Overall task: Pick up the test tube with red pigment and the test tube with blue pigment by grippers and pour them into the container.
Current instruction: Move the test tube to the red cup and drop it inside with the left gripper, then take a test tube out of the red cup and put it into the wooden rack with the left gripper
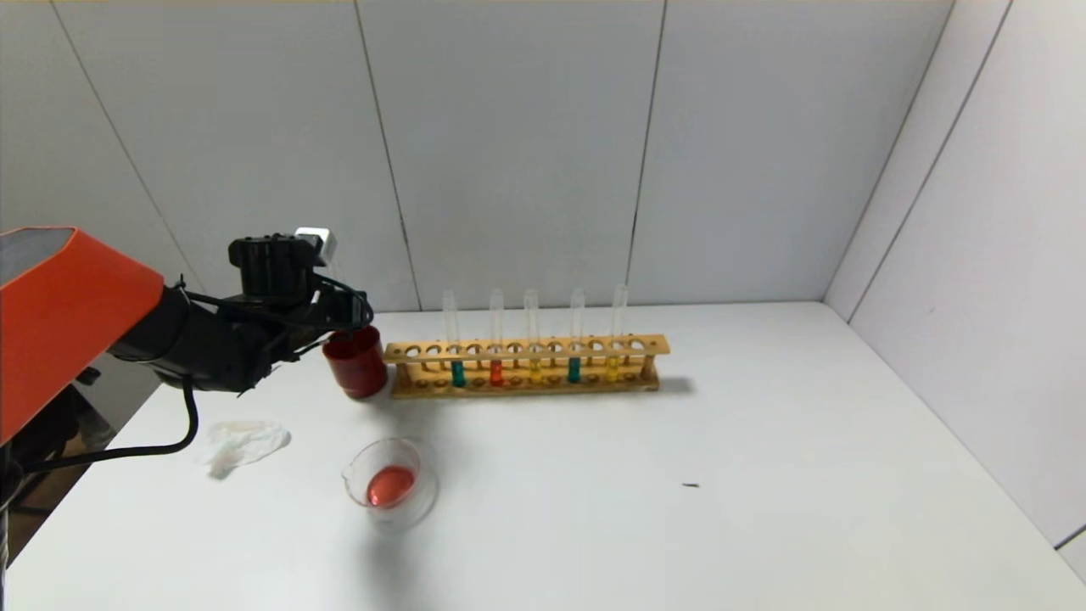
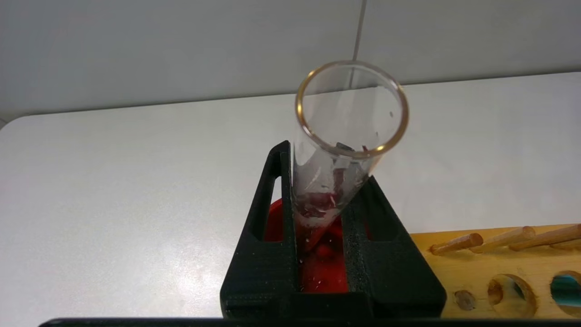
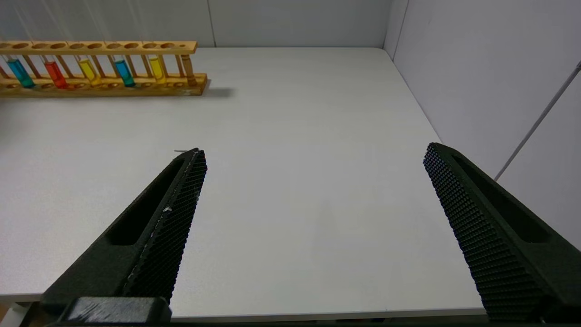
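My left gripper (image 1: 344, 322) (image 2: 324, 168) is shut on an upright clear test tube (image 2: 317, 181) that holds only red traces. The tube's rounded end dips into the dark red cup (image 1: 356, 365) (image 2: 322, 272). The glass container (image 1: 424, 501) stands in front of the cup with a pool of red liquid in it. Two teal-blue tubes (image 1: 458, 372) (image 1: 574, 369) and a red tube (image 1: 496, 372) stand in the wooden rack (image 1: 526, 348). My right gripper (image 3: 313, 152) is open and empty above the table's near right edge, out of the head view.
Two yellow-liquid tubes (image 1: 534, 372) (image 1: 612, 368) also stand in the rack, which shows in the right wrist view (image 3: 104, 86) too. A crumpled white tissue (image 1: 242, 443) lies left of the container. Grey walls close the table at the back and right.
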Robot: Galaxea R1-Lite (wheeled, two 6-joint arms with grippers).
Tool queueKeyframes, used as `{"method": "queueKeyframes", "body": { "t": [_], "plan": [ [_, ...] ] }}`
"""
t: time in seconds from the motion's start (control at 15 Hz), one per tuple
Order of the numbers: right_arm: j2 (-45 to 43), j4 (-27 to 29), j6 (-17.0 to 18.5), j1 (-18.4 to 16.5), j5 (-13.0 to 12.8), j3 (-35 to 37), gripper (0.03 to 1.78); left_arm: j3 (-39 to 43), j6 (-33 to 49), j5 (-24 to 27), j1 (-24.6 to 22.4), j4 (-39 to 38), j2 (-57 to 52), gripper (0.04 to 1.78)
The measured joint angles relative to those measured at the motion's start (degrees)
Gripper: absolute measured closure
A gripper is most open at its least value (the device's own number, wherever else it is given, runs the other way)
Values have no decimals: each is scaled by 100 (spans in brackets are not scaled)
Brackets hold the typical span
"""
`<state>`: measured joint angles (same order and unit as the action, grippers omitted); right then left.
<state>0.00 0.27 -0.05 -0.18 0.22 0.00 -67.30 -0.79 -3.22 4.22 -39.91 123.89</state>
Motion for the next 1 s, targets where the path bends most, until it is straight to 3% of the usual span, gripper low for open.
{"method": "queueKeyframes", "body": {
  "t": [0.2, 0.33, 0.73, 1.0],
  "plan": [
    [0, 0, 2, 0, 2, 0, 6, -15, 0, 2, 0, -9, 98, 145],
    [0, 0, 2, 0, 2, 0, 6, -35, 0, 0, 0, -11, 138, 132],
    [0, -2, 2, 0, 0, 0, 6, -24, -20, -28, 0, -7, 155, 41],
    [0, 0, 2, 2, 0, 0, 6, 28, -122, -57, 2, 59, -33, 9]
  ]
}}
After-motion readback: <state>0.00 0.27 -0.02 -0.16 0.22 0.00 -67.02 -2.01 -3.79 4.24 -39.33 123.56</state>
